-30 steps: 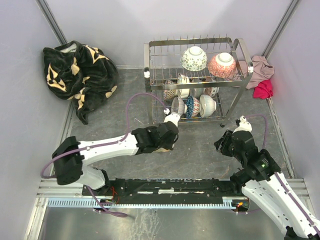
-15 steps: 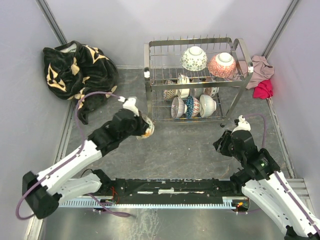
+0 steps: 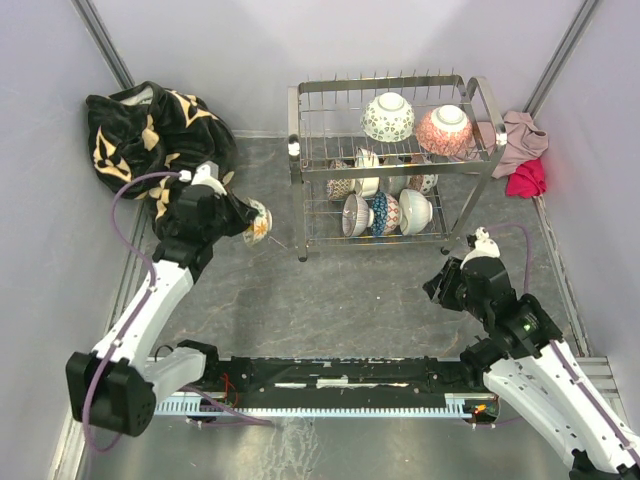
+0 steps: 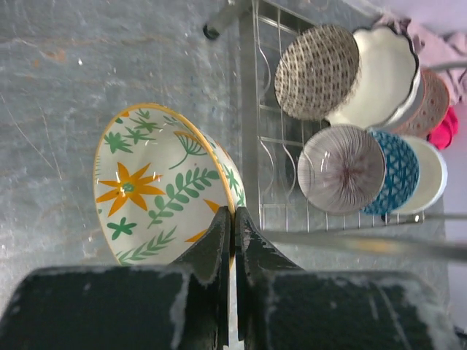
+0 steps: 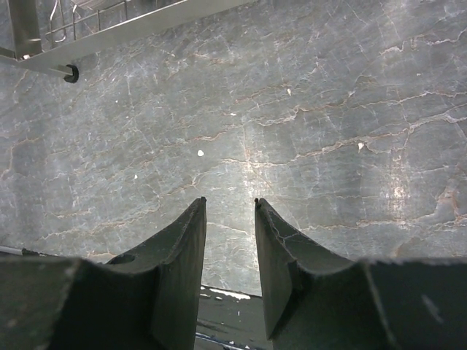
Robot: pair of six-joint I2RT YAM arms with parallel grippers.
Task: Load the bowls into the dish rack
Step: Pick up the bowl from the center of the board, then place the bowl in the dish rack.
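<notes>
Left arm swung out wide. A second back its wrist sat right at the lower tier of the dish rack (image 3: 300, 130); now it is off the rack's left end, close by the black-and-tan blanket (image 3: 150, 150). Floral bowl (image 3: 258, 222) went with it. Right arm basically unchanged, parked off the rack's near-right corner.

Left tool (image 4: 233, 213) is clenched tight on the floral bowl's orange rim, with one finger inside and one outside. Bowl is on edge, with its leaf-and-flower inside facing the wrist camera. It looks lifted off the surface (image 3: 380, 300), though contact underneath can't be confirmed. It is near the rack's left end but not touching any wire.

Right tool (image 5: 230, 211) has its jaws partway apart, with nothing between them and only bare surface below.

Rack already holds two bowls on the top tier. The bottom tier is crowded: striped bowl (image 4: 341, 169), blue bowl (image 4: 394, 171) and others stand on edge, side by side.

Read: the floral bowl is not loaded yet, and this swing took it away from the rack rather than in. Likely a reset for a new approach, possibly the top tier or a free slot, but I can't tell which. No other loose bowl visible outside the rack, so this may be the last one.
</notes>
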